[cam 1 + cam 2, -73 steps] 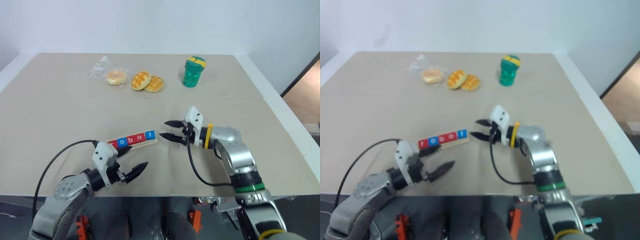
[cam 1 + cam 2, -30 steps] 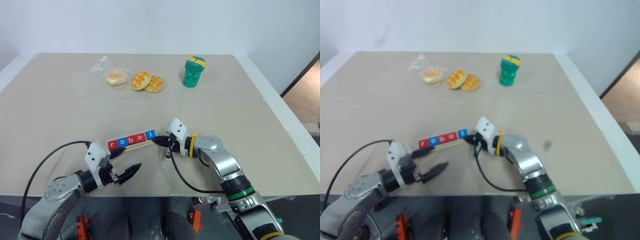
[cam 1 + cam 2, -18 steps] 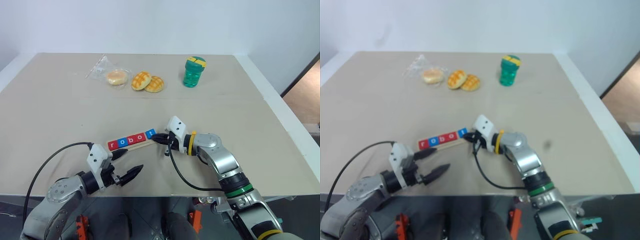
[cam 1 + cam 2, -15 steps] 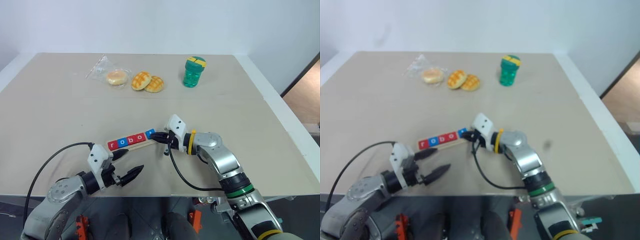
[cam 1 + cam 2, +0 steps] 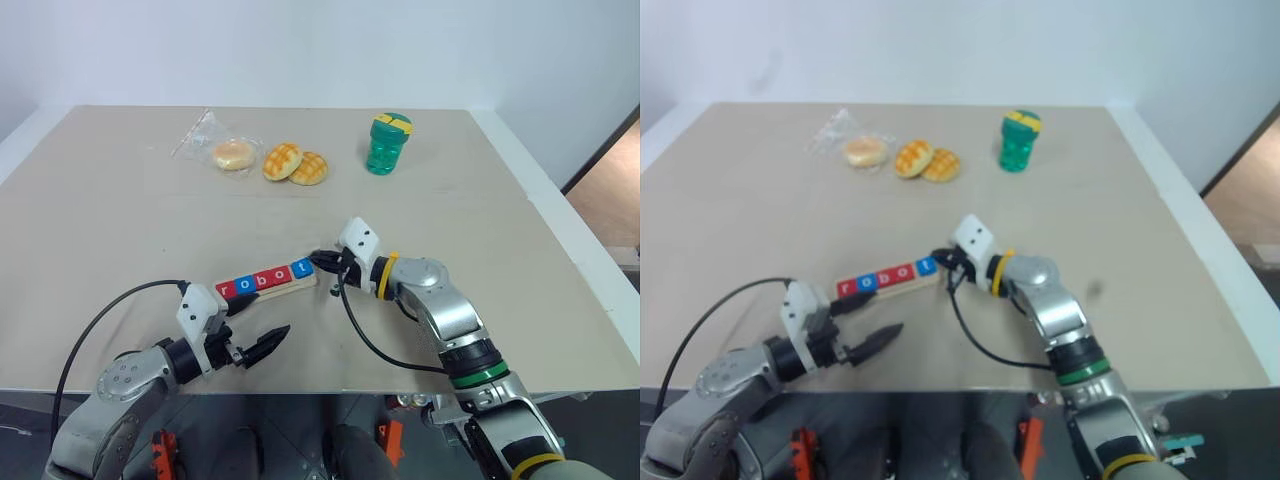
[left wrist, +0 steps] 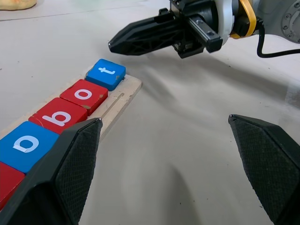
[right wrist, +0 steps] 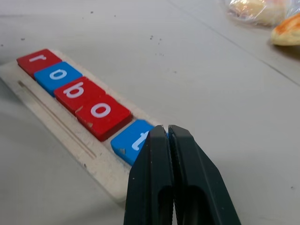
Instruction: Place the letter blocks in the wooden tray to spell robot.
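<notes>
Five letter blocks [image 5: 262,280] lie in a row on the wooden tray [image 5: 288,291] and read r, o, b, o, t. The blue t block [image 7: 135,142] sits at the tray's right end, turned slightly askew. My right gripper [image 5: 318,259] is shut with nothing in it, its tips right at the t block's far corner; whether they touch it I cannot tell. In the left wrist view the right gripper [image 6: 115,44] hovers just beyond the t block [image 6: 106,73]. My left gripper [image 5: 260,320] stands open and empty, in front of the tray's left half near the table's front edge.
Two golden buns [image 5: 294,164] and a bagged bun [image 5: 232,154] lie at the back left. A green bottle [image 5: 387,143] stands at the back centre-right. A black cable [image 5: 105,325] loops from my left arm near the front edge.
The right gripper, open to the right of the tray at first, has shut and come to the tray's right end, then shifted slightly toward the t block's far side. The left gripper has kept still.
</notes>
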Robot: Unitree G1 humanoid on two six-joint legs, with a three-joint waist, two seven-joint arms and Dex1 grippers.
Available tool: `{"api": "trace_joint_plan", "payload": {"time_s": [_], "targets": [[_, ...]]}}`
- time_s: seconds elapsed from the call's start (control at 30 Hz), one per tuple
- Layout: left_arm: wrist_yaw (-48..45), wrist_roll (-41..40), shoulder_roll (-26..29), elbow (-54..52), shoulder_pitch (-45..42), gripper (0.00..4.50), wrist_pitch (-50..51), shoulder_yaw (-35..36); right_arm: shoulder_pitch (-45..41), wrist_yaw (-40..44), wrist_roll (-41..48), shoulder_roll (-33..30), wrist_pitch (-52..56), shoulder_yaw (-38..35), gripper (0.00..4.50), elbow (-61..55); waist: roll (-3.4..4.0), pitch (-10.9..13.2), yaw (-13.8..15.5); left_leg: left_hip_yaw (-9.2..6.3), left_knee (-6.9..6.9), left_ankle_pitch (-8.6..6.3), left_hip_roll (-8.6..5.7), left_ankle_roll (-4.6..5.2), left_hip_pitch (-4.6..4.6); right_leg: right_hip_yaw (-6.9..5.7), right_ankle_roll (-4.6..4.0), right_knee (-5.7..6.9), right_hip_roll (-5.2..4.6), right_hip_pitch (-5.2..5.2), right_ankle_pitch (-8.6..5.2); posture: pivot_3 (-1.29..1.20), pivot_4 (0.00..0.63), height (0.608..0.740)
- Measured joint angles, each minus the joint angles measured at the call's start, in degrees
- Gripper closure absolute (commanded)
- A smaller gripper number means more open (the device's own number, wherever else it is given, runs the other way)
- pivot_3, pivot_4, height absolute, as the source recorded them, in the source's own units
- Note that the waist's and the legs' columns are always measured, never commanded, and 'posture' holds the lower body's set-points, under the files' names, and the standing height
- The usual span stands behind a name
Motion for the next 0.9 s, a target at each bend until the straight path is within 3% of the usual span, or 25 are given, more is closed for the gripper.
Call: {"api": "trace_joint_plan", "payload": {"time_s": [0.9], "targets": [[1.09, 0.43, -0.62, -0.01, 0.2, 0.0, -0.01, 0.01, -0.26, -1.28, -1.74, 1.73, -4.02, 0.06, 4.43, 4.79, 0.0, 0.0, 0.0, 0.0, 0.01, 0.0, 0.0, 0.0, 0.01, 0.0, 0.0, 0.0, 0.0, 0.01, 0.01, 0.0, 0.15, 0.74]]}}
